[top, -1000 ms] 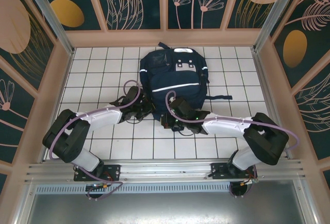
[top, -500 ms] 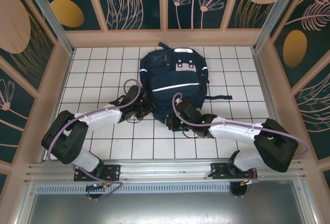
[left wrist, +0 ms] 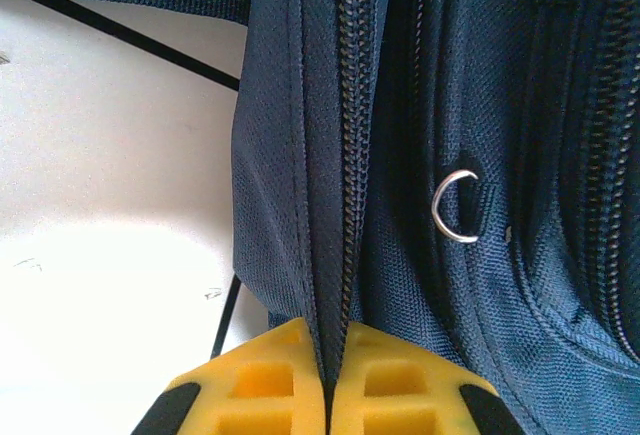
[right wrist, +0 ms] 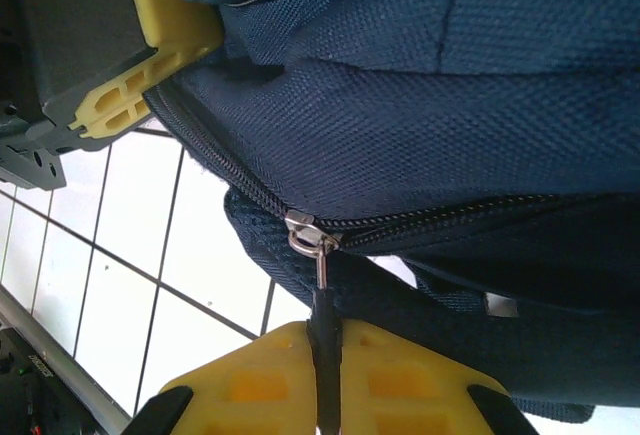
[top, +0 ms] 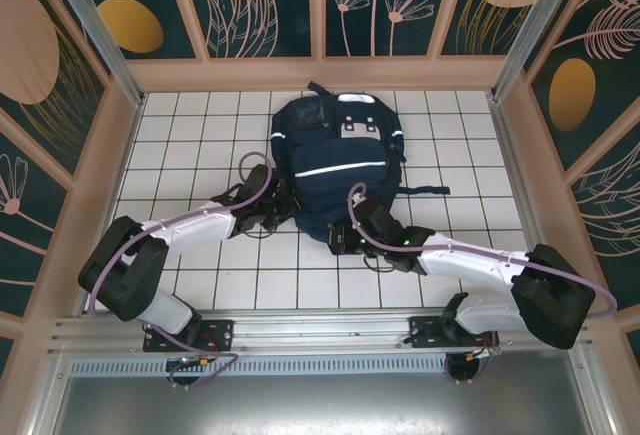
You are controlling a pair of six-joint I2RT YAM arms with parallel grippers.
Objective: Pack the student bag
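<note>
We see the bag (top: 335,150) lying flat on the white tiled table (top: 200,145), at the middle and toward the far side, its front pockets facing up and its near end toward the arms. Both arms reach in to that near end. The left gripper (top: 283,212) is at the bag's near left corner. In its wrist view the yellow fingers (left wrist: 270,380) are pressed together on a fold of navy fabric that runs beside a closed zip (left wrist: 355,105), and a small metal ring (left wrist: 455,207) sits on the cloth just to the right of that zip. The right gripper (top: 338,240) meets the bag's near edge just right of the left one, the two close but apart. In its wrist view we find its fingers (right wrist: 400,385) nipping the dark pull (right wrist: 322,320) that hangs from a silver slider (right wrist: 303,235), with the pull running straight down into the narrow gap between them.
</note>
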